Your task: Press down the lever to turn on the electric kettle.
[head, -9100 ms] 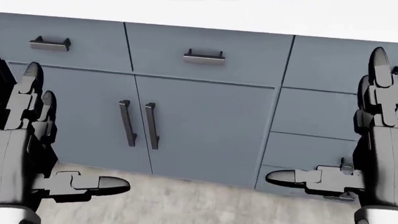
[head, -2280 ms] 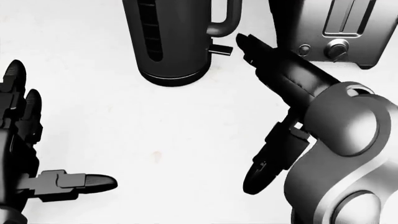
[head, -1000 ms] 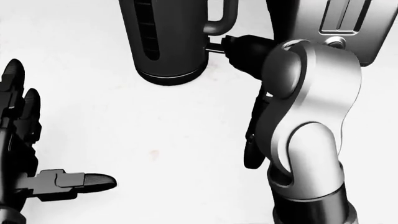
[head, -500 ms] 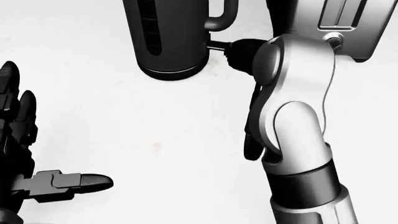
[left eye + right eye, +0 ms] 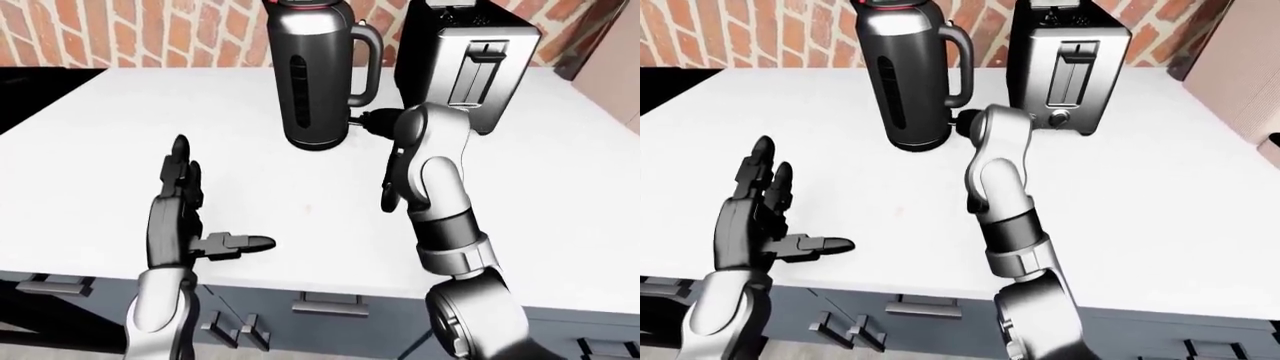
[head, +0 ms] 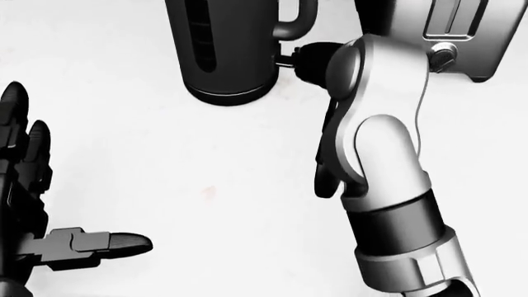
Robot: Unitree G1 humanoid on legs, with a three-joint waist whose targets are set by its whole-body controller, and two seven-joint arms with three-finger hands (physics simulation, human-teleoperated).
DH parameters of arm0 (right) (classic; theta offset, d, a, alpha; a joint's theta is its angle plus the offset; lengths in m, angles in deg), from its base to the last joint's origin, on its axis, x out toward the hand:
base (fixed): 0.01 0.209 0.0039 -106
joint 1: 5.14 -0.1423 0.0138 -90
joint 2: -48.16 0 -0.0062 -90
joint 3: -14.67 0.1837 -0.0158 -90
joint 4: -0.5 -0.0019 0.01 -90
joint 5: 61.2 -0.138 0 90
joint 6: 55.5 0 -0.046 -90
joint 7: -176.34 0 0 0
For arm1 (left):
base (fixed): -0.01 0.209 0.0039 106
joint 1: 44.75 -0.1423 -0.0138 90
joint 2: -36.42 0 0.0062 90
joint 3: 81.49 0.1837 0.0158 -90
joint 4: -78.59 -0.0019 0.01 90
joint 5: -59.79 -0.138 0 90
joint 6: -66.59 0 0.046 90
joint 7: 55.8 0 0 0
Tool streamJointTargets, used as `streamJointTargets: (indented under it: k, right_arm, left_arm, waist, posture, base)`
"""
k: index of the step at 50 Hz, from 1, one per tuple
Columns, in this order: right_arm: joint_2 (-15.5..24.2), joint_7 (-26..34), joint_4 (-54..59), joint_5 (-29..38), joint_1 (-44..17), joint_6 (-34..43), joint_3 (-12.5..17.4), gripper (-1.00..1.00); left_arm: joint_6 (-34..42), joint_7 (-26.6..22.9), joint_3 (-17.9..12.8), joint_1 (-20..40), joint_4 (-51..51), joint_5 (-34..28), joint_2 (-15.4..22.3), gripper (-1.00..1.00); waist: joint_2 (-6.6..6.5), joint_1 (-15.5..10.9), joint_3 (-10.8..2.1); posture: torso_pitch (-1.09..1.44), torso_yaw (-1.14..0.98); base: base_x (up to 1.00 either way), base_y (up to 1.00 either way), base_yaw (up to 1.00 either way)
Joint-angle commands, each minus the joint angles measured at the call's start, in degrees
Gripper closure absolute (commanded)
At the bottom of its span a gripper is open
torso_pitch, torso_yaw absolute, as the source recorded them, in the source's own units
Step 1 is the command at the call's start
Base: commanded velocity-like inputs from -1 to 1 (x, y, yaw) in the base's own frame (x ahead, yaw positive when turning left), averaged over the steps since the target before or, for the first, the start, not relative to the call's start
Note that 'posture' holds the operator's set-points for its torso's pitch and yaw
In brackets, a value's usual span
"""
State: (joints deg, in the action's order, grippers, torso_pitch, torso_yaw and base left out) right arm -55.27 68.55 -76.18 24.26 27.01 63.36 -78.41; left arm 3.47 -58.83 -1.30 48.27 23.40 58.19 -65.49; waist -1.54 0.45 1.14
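The dark steel electric kettle [image 5: 315,75] stands upright on the white counter [image 5: 100,150], its handle turned to the view's right. Its small black lever [image 6: 285,60] sticks out at the base under the handle. My right hand [image 5: 372,121] reaches in from the right, and its dark fingertips [image 6: 309,57] touch the lever's outer end. The hand is open, its thumb [image 6: 324,179] hanging down apart from the fingers; the silver wrist hides most of it. My left hand [image 5: 200,210] is open and empty, held over the counter's near left part.
A steel toaster [image 5: 470,60] stands just right of the kettle, close behind my right wrist. A brick wall [image 5: 130,30] runs along the top. A black stove [image 5: 40,82] borders the counter on the left. Grey drawers [image 5: 325,307] sit under the counter edge.
The view rose from the cabinet doors to the counter top. My right hand reached the kettle's lever and its wrist has swung left over it. The left hand barely moved.
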Motion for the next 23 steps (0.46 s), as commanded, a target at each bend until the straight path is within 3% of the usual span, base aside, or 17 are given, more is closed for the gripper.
streamJointTargets:
  k: [1, 23]
  right_arm:
    - [0.47, -0.99, -0.33, 0.01, -2.29, 0.22, 0.39, -1.0]
    - [0.2, 0.19, -0.45, 0.32, -1.16, 0.4, -0.43, -1.0]
  left_arm:
    - [-1.86, 0.14, -0.37, 1.15, 2.02, 0.07, 0.41, -1.0]
    - [-0.82, 0.28, -0.46, 1.19, 3.22, 0.04, 0.43, -1.0]
  waist:
    - [-0.17, 0.01, -1.19]
    - [-0.1, -0.01, -1.22]
  posture:
    - [0.0, 0.0]
    - [0.0, 0.0]
  base:
    - [0.0, 0.0, 0.0]
    - [0.0, 0.0, 0.0]
